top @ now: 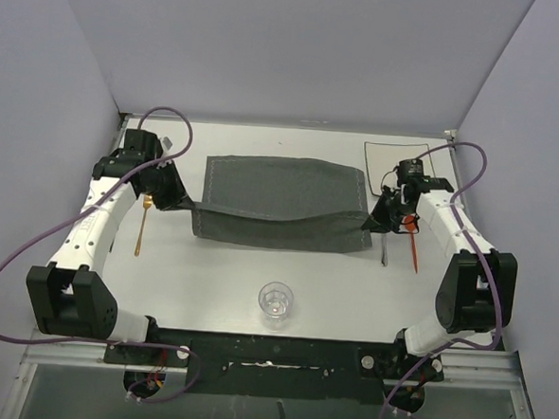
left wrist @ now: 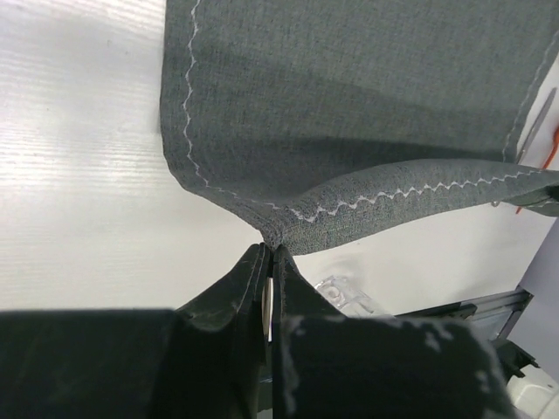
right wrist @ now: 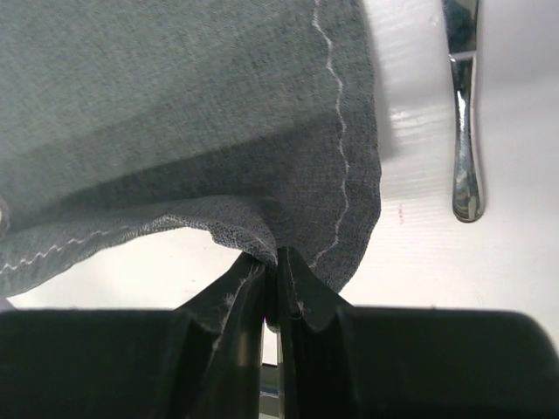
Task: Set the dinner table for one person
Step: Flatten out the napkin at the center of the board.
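Plain pale lavender-grey walls (top: pixel 299 49) on three sides, under soft, even light

a: is the scene well lit?
b: yes, bright and even, with light from above. the white dinner table (top: pixel 248 265) is nearly blown out in both wrist views.
a: any shadows?
b: a soft one under the raised near edge of the placemat (top: pixel 285 196), darker across its sagging fold.
a: and focus?
b: overhead view crisp; wrist views sharp on stitching, blurred along the black bottom strip.
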